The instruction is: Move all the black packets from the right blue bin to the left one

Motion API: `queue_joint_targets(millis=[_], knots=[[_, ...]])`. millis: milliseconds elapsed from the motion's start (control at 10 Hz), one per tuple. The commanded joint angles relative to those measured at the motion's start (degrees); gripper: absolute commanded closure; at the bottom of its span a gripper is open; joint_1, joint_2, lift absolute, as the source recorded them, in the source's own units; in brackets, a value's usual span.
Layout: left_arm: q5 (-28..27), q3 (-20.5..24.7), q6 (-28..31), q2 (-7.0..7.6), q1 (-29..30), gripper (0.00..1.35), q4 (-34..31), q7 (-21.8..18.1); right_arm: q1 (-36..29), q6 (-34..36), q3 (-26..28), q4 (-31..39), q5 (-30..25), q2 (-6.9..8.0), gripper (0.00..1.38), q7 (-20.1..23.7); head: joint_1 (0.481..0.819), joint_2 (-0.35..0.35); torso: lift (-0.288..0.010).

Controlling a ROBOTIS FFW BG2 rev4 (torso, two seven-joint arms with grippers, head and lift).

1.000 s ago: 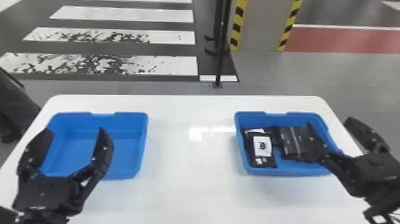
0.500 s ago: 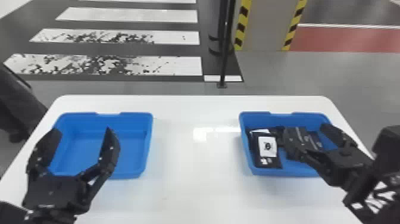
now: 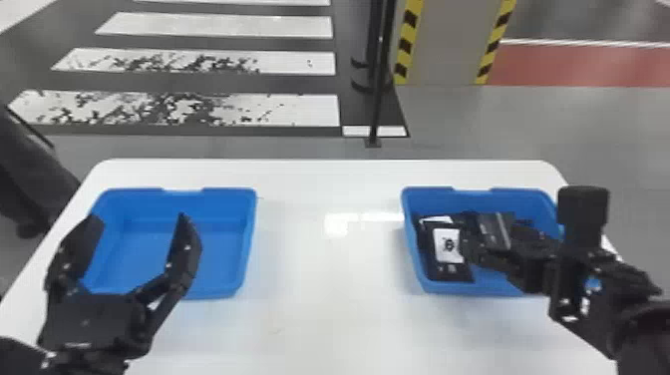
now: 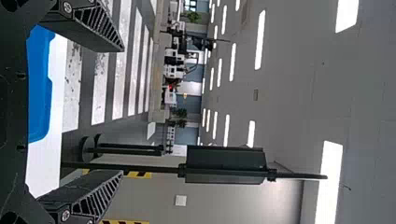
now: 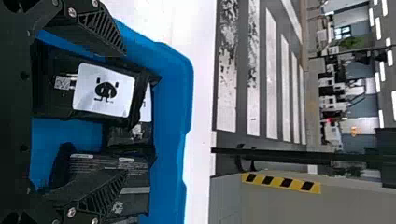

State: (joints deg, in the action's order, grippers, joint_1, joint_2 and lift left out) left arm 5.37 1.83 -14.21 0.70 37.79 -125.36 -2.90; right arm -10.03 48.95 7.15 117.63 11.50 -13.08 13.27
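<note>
from where i stand, the right gripper [image 5: 124, 112] is spread wide over the right bin [image 5: 173, 98], gripping nothing; the left gripper [image 3: 139, 218] is also wide open, empty, by the left bin [image 3: 222, 249]. the white-labelled packet [image 5: 105, 91] lies in the right bin, beside the grey-striped packet [image 5: 135, 200]. each looks light and floppy, rather slippery, unlikely to break. i'd pinch the labelled one across its middle, by the long sides, since a crimped end could slide out. black crinkly film, smooth pale label, flat oblongs; smooth blue bins, rounded at the corners, on a glossy white table [image 3: 319, 299].
</note>
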Motion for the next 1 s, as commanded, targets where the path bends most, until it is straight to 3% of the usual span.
queue_joint_targets(millis=[0, 200, 900], knots=[[0.00, 0.00, 0.00, 0.00, -0.11, 0.10, 0.00, 0.00, 2.29, 4.49, -0.76, -2.53, -0.87, -0.01, 0.14, -0.08, 0.695, -0.046, -0.140], [0.00, 0.00, 0.00, 0.00, 0.03, 0.10, 0.14, 0.00, 4.69, 5.19, -1.67, -6.89, -0.53, -0.01, 0.14, -0.08, 0.695, -0.052, -0.140], [0.00, -0.23, 0.00, 0.00, -0.25, 0.10, 0.42, -0.09, 7.64, 9.55, -4.98, -10.13, 2.22, -0.10, 0.14, -1.14, 0.695, -0.025, -0.140]])
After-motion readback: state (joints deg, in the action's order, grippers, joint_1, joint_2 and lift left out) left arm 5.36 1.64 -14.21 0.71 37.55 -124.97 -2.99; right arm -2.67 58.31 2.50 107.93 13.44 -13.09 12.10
